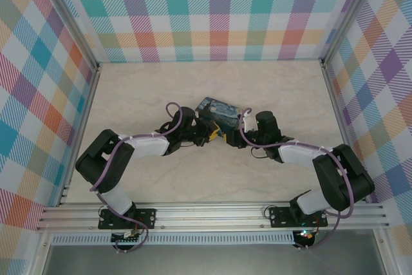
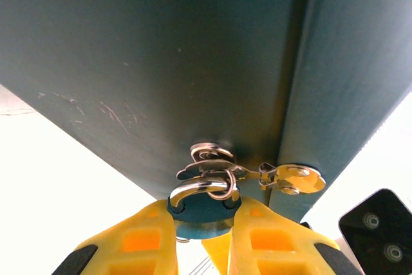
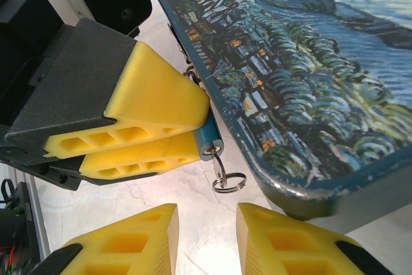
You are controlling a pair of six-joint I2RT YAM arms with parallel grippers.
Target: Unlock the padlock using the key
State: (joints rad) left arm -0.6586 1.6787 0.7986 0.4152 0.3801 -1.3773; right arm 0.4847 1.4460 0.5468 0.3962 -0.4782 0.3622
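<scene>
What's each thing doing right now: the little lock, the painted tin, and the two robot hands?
Tin: lid shut.
Padlock: shackle looks closed, hooked through the tin's clasp.
Left hand: shut on the padlock.
Right hand: open, holding nothing.
Small ring: hanging below the padlock.

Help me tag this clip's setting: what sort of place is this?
Likely a robot lab test cell: plaid panel walls, an aluminium frame rail with two arms bolted on, a pale marble-look tabletop.
</scene>
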